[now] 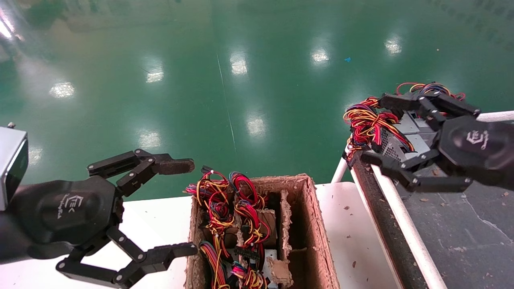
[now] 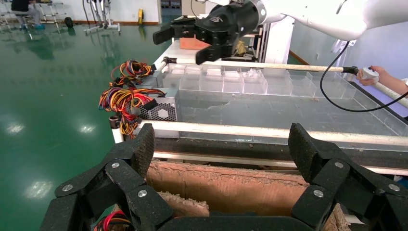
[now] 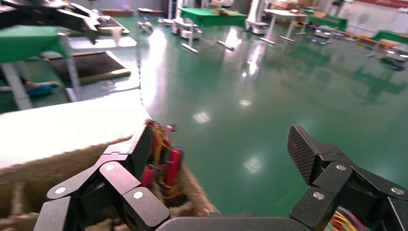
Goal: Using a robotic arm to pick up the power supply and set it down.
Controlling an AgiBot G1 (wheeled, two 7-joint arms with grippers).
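The power supply [image 1: 401, 140], a grey metal box with a perforated face, lies at the far end of the black belt [image 1: 461, 233], and its red, yellow and black wires [image 1: 363, 120] hang over the end. In the left wrist view the power supply [image 2: 161, 109] rests on the belt with a second unit behind it. The robotic arm's right gripper [image 1: 376, 129] hovers open above it, well clear in the left wrist view [image 2: 183, 45], with nothing in it. Its own view shows mostly floor between the jaws [image 3: 221, 149]. My left gripper [image 1: 182, 207], one fingertip dusted brown, is open and idle beside the box.
A torn cardboard box [image 1: 317, 224] on the white table [image 1: 353, 233] holds more wired units [image 1: 237, 208]. White rails [image 1: 397, 212] edge the belt. Clear plastic trays [image 2: 240, 82] stand along it. A person's hand [image 2: 385, 77] holds a pale knob at the far side.
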